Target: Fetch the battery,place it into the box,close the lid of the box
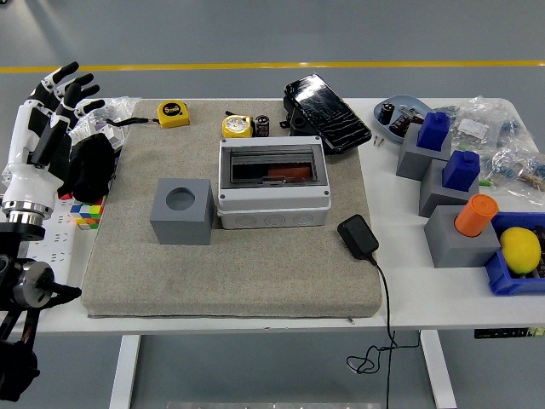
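The grey junction box (pixel 273 186) sits in the middle of the grey mat (pixel 230 264), its dark transparent lid lying flat over it, with something reddish showing through. A small black battery (pixel 262 125) stands upright behind the box, beside a yellow tape measure (pixel 238 126). My left hand (pixel 60 98) is raised at the far left edge, fingers spread, holding nothing, well away from the box. My right arm does not show.
A grey cube with a round hole (pixel 181 210) stands left of the box. A black charger (pixel 358 237) with its cable lies to the right. Grey blocks with blue and orange pegs (pixel 460 217), a blue bin with a yellow fruit (pixel 519 251) and a black pouch (pixel 326 111) crowd the right and back.
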Available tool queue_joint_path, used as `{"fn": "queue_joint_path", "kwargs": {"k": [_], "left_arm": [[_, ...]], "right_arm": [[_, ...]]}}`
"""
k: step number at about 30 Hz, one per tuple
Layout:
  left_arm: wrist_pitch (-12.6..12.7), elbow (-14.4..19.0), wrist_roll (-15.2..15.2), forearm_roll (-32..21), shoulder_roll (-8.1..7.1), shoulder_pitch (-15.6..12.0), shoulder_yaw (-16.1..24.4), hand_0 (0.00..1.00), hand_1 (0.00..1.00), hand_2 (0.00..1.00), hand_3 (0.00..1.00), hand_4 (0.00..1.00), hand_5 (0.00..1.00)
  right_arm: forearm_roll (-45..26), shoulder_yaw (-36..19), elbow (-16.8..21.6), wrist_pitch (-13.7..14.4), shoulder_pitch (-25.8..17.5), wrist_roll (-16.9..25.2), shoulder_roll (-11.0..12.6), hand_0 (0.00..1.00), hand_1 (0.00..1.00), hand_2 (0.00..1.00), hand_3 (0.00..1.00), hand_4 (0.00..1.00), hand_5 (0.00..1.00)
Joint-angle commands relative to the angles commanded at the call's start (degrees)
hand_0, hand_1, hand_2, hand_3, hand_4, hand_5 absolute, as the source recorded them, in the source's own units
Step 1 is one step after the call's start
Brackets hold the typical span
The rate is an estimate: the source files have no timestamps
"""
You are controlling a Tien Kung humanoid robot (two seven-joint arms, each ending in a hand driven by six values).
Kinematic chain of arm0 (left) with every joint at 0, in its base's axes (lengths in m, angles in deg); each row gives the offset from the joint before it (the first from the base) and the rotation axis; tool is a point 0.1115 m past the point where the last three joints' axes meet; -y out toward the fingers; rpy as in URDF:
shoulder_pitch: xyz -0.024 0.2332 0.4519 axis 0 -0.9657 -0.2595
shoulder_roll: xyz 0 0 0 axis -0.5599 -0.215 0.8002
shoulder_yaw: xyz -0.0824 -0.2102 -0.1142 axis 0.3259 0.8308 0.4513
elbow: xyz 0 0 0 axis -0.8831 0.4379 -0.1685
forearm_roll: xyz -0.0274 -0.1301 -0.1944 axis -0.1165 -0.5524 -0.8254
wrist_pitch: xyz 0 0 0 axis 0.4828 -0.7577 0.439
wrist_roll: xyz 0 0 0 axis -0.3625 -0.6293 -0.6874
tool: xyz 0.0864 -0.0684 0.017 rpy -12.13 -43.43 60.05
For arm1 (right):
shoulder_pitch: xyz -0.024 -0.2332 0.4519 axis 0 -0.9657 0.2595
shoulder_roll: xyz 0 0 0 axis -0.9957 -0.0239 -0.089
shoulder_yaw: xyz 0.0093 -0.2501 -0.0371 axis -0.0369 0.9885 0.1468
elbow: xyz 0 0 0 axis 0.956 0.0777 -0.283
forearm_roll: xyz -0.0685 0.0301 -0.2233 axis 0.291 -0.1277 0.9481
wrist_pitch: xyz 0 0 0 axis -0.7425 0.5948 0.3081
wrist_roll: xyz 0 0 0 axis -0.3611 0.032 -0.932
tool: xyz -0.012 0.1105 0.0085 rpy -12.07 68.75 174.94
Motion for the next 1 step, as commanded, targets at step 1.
{"fn": "queue_joint_path", "kwargs": {"k": [1], "left_arm": [[0.0, 0.0, 0.0, 0.0, 0.01, 0.0, 0.0, 0.604, 0.705, 0.712, 0.758, 0.998, 0.528]], "right_arm": [[0.1, -0.1, 0.0, 0.0, 0.0, 0.0, 0.0, 0.65, 0.646, 0.674, 0.589, 0.998, 0.574]]}}
